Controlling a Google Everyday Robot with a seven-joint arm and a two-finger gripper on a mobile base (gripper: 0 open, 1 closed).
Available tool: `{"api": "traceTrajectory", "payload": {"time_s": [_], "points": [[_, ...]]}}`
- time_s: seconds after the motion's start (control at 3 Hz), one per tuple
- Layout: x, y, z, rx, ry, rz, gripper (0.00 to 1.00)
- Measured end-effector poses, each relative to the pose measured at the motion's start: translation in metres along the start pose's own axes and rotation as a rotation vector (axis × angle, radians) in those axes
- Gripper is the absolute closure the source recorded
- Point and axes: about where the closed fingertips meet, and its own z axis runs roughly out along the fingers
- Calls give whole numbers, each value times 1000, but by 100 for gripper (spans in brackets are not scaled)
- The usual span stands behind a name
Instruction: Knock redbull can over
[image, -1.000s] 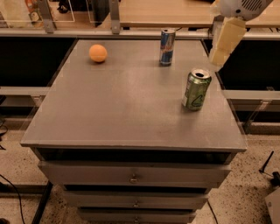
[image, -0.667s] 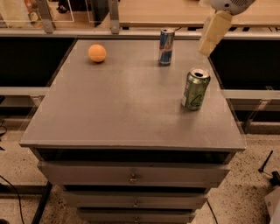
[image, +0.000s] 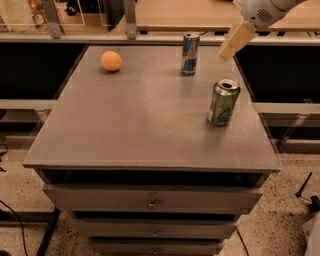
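The redbull can (image: 190, 53), slim, blue and silver, stands upright near the far edge of the grey table (image: 145, 125). My gripper (image: 226, 53) hangs in the air at the upper right, its cream-coloured fingers (image: 236, 40) pointing down and left. Its tip is to the right of the redbull can, about at the height of the can's top, with a gap between them. It holds nothing.
A wider green can (image: 223, 101) stands upright near the table's right edge, below the gripper. An orange ball (image: 111, 61) lies at the far left. The table has drawers (image: 152, 202) in front. A wooden counter (image: 200, 15) runs behind.
The gripper has moved to the left, toward the redbull can's right side. The cans and the ball have not moved.
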Motion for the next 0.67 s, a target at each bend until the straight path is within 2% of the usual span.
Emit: {"api": "traceTrajectory", "payload": {"time_s": [0.33, 0.67], "points": [[-5, -11, 2, 42, -22, 0, 0], [-5, -11, 2, 42, -22, 0, 0]]}}
